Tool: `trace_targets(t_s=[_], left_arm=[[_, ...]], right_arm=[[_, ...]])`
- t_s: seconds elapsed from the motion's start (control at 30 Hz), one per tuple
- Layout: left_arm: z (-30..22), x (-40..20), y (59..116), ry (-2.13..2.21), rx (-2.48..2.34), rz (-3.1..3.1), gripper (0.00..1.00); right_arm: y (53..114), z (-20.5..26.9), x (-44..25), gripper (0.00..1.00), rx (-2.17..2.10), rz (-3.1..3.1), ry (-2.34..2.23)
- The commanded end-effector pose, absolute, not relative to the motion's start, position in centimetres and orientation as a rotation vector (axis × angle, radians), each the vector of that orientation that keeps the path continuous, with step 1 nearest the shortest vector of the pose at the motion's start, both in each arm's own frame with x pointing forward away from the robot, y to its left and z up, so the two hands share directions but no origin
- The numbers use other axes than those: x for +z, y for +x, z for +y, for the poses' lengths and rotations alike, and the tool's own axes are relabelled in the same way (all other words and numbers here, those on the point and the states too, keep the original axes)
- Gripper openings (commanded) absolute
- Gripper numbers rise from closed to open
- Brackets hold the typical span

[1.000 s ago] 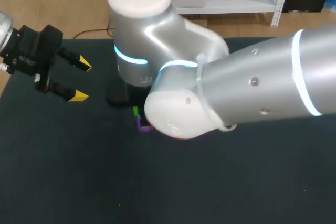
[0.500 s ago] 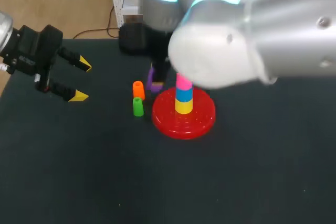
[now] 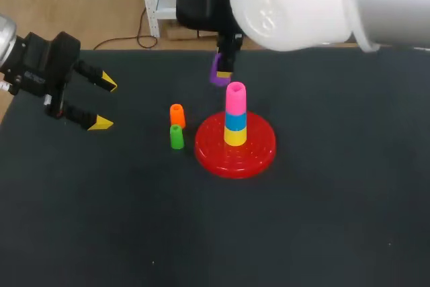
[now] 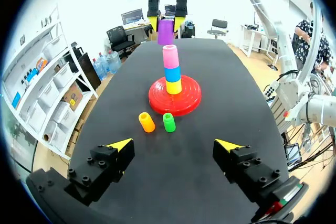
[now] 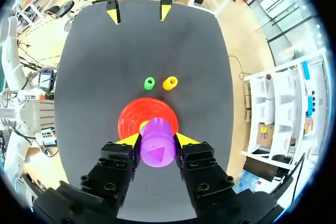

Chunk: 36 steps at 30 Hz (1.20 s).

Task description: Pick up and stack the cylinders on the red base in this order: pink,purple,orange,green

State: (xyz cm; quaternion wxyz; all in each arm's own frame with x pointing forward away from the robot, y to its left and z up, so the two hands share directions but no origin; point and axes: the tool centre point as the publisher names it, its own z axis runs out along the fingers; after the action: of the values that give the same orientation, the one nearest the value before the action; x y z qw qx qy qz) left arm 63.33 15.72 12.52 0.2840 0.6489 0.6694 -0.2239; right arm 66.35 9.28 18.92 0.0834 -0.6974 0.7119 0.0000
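Right wrist view: right hand [image 5: 157, 139] clamped on smooth purple cyl. [image 5: 156, 151] near round red base [image 5: 130, 120]; left hand [image 5: 138, 13] apart.

A dark, near-black table [image 3: 101, 220] fills the head view, its matte top plain and even from the near edge to the far one. Around its middle, somewhat nearer the far edge, a yellow cylinder [image 3: 234, 137] stands upright with a blue cylinder [image 3: 234, 120] resting squarely on top of it, touching and aligned. A tiny pale speck [image 3: 153, 262] lies close to the near edge, left of centre.
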Motion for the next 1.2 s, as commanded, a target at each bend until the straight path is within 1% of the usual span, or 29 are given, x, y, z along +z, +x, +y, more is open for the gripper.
trace_targets(t_s=[0.03, 0.3, 0.57, 1.2], left_arm=[[15.8, 12.5, 63.3, 1.736, -0.598, 1.791, 1.00], [15.8, 12.5, 63.3, 1.736, -0.598, 1.791, 1.00], [15.8, 12.5, 63.3, 1.736, -0.598, 1.791, 1.00], [15.8, 12.5, 63.3, 1.736, -0.598, 1.791, 1.00]], right_arm=[[66.3, 8.8, 18.6, 0.00, -0.009, 2.136, -2.081], [64.8, 7.5, 19.4, 0.00, -0.026, 2.123, -2.058], [65.0, 6.3, 18.6, 0.00, -0.035, 2.165, -2.046], [65.2, 6.5, 17.1, 0.00, -0.017, 2.191, -2.073]])
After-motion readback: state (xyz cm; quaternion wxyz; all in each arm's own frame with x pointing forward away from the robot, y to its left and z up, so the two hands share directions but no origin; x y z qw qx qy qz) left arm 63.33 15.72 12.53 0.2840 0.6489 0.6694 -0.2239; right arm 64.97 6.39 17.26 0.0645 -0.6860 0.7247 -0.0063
